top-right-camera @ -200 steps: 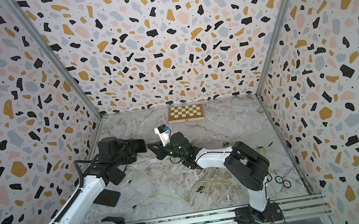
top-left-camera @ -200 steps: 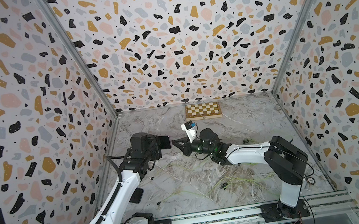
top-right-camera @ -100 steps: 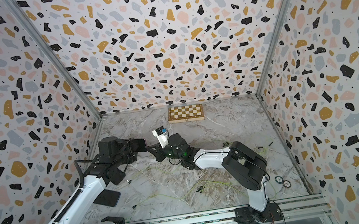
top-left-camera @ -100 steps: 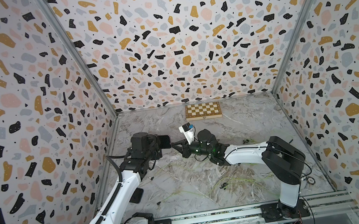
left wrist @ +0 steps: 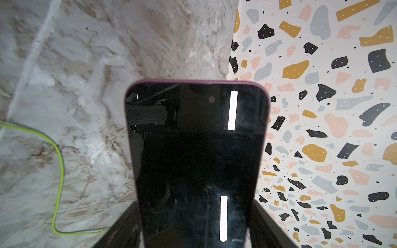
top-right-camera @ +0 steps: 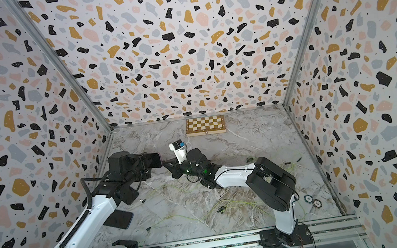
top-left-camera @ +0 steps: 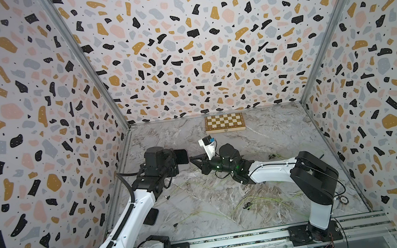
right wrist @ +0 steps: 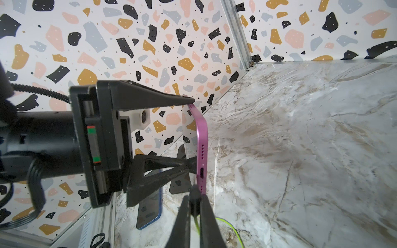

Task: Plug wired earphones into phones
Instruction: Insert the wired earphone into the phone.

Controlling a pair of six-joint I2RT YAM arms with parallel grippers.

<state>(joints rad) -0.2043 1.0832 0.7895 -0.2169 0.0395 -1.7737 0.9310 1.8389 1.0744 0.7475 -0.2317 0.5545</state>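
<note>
Reaching further across, the right fingers (right wrist: 182, 219) have closed most of the gap to the purple-edged phone (left wrist: 197, 161), while the left arm has kept its pose. That phone hangs above the tabletop (top-left-camera: 273, 140), with its end edge turned toward the right arm. The left fingers (right wrist: 150, 98) are spread wide and clamp it across its width, one on each long side.

The right fingers are pressed together on the small black plug (right wrist: 195, 204) of one set of earphones, whose yellow-green cable (right wrist: 227, 225) trails down behind them. The plug tip sits just beside the row of speaker holes on the phone's end edge. It is near the port (right wrist: 202, 172) but not in it, and looks offset along the edge.

The plug will probably handle as light and stiff, so the black body is the right place to pinch it, close behind the tip, so it cannot swivel. The cable is limp and cannot push anything. The phone is rigid, but its glass face is glossy and likely slippery, so gripping the metal sides is the sounder hold. Even so, a hard push into the port could slide it back between the fingers.

A blue-edged phone (right wrist: 150, 210) lies flat near the left arm's base. More earphones (top-left-camera: 248, 205) lie loose on the tabletop, well away from the chessboard (top-left-camera: 225, 122).
</note>
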